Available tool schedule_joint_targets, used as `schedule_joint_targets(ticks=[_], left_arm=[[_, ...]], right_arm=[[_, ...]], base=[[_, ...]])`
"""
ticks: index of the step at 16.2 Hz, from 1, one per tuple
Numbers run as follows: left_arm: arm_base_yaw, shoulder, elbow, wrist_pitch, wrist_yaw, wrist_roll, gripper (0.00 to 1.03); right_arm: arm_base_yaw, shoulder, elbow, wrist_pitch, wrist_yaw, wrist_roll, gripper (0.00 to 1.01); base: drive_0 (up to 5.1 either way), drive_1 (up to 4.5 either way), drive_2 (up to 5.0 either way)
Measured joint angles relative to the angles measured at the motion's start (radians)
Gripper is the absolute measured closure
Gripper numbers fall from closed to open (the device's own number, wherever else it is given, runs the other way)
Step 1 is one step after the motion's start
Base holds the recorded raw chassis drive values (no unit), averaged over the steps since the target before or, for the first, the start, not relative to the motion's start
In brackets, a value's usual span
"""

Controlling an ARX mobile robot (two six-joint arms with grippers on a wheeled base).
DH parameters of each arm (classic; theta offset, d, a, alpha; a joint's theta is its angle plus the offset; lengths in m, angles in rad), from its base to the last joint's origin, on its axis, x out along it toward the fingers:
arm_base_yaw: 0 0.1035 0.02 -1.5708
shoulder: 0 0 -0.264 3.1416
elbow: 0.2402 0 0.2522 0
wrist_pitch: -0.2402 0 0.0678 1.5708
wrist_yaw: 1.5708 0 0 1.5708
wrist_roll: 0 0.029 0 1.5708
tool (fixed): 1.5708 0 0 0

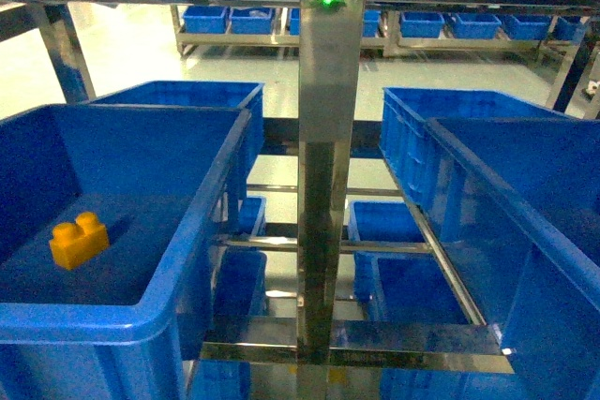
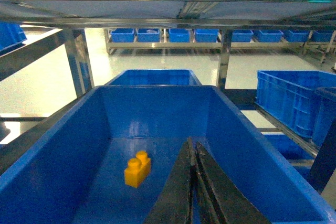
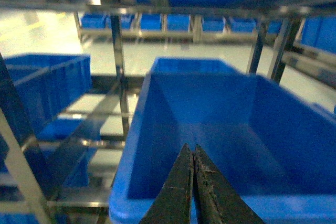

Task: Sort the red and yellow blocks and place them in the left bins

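Yellow block (image 1: 79, 239) lies on the floor of the near left bin (image 1: 178, 259), toward its left wall, two studs up, touching nothing else. No red block shows in any view.

Left gripper (image 2: 192, 148) reaches in over the bin's near rim, its dark fingers (image 2: 181, 192) pressed together with only a hairline seam between them and nothing held. The tips hang above the bin floor, just right of the block and apart from it. Right gripper (image 3: 189, 153) is clenched the same way, empty, its tips poised over the near rim of the right bin (image 3: 131, 145).

Head view shows neither gripper; a steel post (image 1: 323, 185) of the rack splits it, with the left bin on one side and the right bin (image 1: 525, 222) on the other, and further blue bins behind and on lower shelves. Only the left wrist view shows the block beside the fingers. Right wrist view is blurred, and what it shows of its bin's inside holds no block.
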Motion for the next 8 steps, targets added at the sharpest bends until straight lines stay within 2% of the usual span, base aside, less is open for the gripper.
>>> schedule_joint_targets(ticks=[6,7,8], left_arm=[[0.0,-0.094,0.0,-0.093,0.001,0.0,1.01],[0.0,-0.188,0.0,-0.238,0.003,0.0,0.94],[0.0,-0.245,0.0,-0.277,-0.001,-0.001,0.85]], right_arm=[[0.0,-0.017,0.0,0.005,-0.001,0.0,0.99],[0.0,-0.018,0.0,0.005,-0.001,-0.001,0.99],[0.0,-0.018,0.0,0.005,0.0,-0.001,0.91]], base=[[0.0,0.0,0.0],[0.0,0.0,0.0],[0.0,0.0,0.0]])
